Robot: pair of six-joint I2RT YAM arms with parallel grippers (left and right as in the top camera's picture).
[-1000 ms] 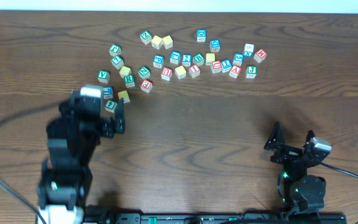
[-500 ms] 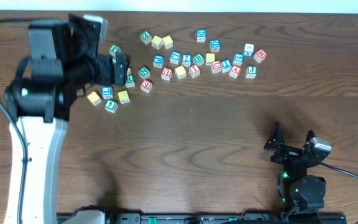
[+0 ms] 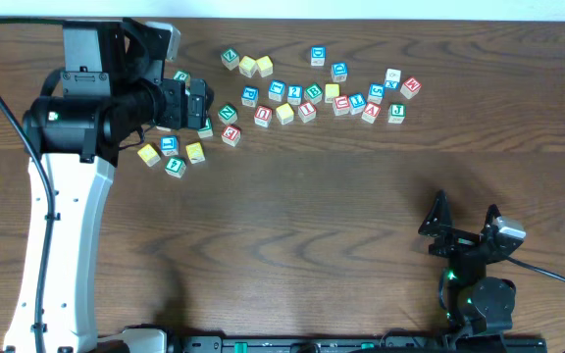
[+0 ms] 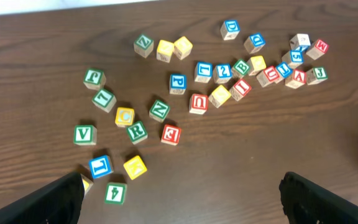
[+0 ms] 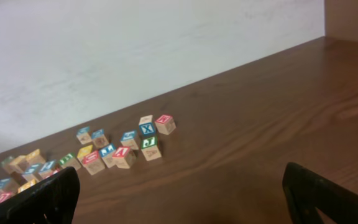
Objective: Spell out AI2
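Note:
Several lettered wooden blocks lie scattered along the far side of the table. Among them are a red A block, a red I block and a blue 2 block. My left gripper is open and empty, held high over the left end of the blocks. My right gripper is open and empty, low at the front right, far from the blocks.
A left cluster holds a green V block, a yellow block, a blue block and a green block. The dark wood table has a pale wall behind it.
My left arm has risen from the front of the table and swung back over the left cluster of blocks. The right arm has not moved. No block has been picked up.

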